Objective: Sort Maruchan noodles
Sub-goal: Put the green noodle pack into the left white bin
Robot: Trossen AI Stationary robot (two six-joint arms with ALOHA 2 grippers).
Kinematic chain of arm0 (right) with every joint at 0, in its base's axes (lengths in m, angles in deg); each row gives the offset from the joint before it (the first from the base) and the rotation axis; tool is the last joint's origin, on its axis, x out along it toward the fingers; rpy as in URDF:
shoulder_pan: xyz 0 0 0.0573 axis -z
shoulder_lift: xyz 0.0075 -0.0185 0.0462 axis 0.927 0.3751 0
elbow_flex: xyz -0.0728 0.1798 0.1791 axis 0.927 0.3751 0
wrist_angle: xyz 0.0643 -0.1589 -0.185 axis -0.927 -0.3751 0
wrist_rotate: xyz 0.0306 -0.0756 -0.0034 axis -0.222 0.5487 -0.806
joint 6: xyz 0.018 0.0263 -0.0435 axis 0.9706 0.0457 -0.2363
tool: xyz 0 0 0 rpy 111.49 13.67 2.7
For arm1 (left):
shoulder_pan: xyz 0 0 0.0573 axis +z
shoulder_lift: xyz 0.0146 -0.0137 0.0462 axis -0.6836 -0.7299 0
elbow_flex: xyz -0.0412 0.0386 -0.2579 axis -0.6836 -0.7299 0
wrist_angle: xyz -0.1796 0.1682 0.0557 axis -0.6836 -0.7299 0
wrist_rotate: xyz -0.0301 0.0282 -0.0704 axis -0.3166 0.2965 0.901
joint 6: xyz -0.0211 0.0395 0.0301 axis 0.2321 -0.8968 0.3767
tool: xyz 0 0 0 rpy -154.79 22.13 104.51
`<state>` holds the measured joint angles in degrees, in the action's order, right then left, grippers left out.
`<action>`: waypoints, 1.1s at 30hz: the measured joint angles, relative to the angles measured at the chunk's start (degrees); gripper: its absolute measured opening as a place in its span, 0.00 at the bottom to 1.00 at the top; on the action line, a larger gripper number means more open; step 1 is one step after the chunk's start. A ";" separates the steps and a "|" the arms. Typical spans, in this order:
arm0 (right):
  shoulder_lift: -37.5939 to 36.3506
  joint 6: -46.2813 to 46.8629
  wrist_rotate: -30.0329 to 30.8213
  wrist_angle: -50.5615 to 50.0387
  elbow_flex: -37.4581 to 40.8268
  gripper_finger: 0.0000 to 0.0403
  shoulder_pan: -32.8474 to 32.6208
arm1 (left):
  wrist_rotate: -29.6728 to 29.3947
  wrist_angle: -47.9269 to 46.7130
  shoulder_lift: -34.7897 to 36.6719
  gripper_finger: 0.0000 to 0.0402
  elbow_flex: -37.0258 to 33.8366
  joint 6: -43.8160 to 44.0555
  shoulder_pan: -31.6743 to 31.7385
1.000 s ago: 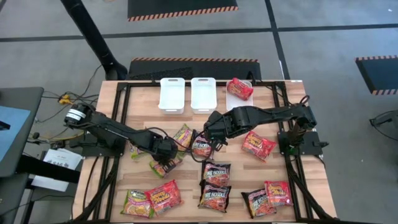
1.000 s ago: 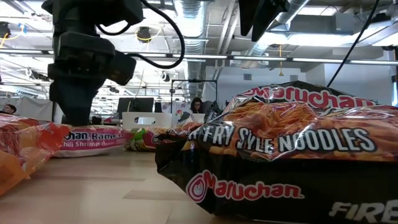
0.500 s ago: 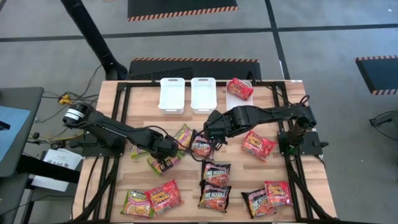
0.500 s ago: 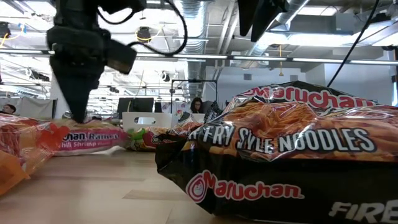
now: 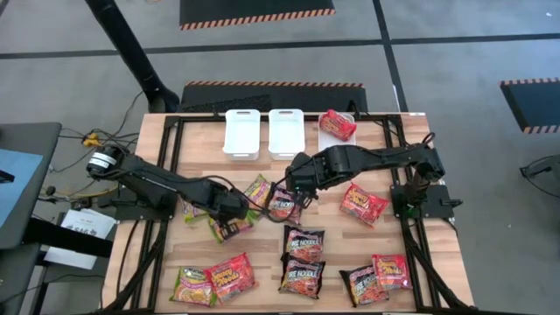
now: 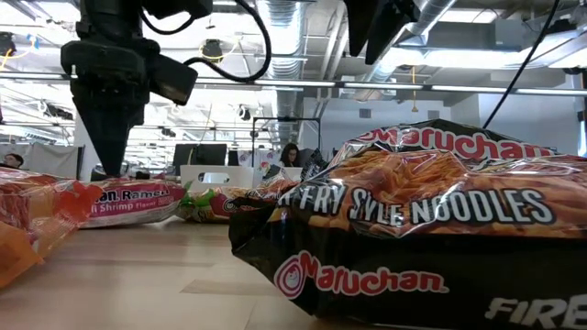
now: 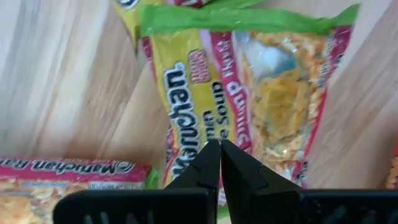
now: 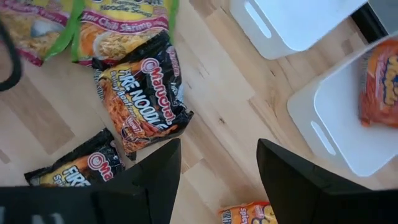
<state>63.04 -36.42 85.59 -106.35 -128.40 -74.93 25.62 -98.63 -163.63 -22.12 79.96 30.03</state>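
Several Maruchan noodle packets lie flat on the wooden table (image 5: 166,254): green-yellow, dark and red-orange ones. My left gripper (image 5: 229,217) points down at the left middle, shut and empty above a green-yellow packet (image 5: 229,229), also the green-yellow packet (image 7: 249,93) in the left wrist view. My right gripper (image 5: 293,181) hangs open above the table's middle, near a dark packet (image 5: 282,203), touching nothing. Its fingers (image 8: 155,180) stand wide apart over bare wood beside that dark packet (image 8: 143,93). My left gripper holds nothing; its closed fingertips are above the green-yellow packet, near its middle (image 7: 214,134). The fingers come from above, pointing down. In the low view the packet (image 6: 138,197) sits tilted under the fingers; whether it is clear of the table I cannot tell.
Three white bins stand at the far edge (image 5: 242,133), (image 5: 286,131), (image 5: 325,140); the right one holds a red packet (image 5: 338,124). More packets lie near the front edge (image 5: 214,280), (image 5: 302,258), (image 5: 378,278) and at the right (image 5: 363,204). Black frame rails run along both sides.
My left gripper has risen a little and rolled about its own axis. The green-yellow packet under it has turned slightly and tipped, one end coming up. My right gripper has kept still.
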 joint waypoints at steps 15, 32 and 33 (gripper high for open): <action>0.00 -0.67 -2.73 1.66 0.00 0.58 0.00 | 15.06 -0.96 0.09 0.18 0.09 -5.74 6.63; 0.00 -0.67 -2.69 1.64 0.00 0.58 0.00 | 16.10 4.28 0.11 0.46 0.13 -3.00 9.31; 0.00 -0.67 -2.69 1.64 0.00 0.58 0.00 | 15.52 5.38 0.11 0.46 0.13 -2.47 8.72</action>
<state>63.04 -37.09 82.90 -104.70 -128.40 -74.93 41.14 -93.25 -163.52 -21.98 77.49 38.75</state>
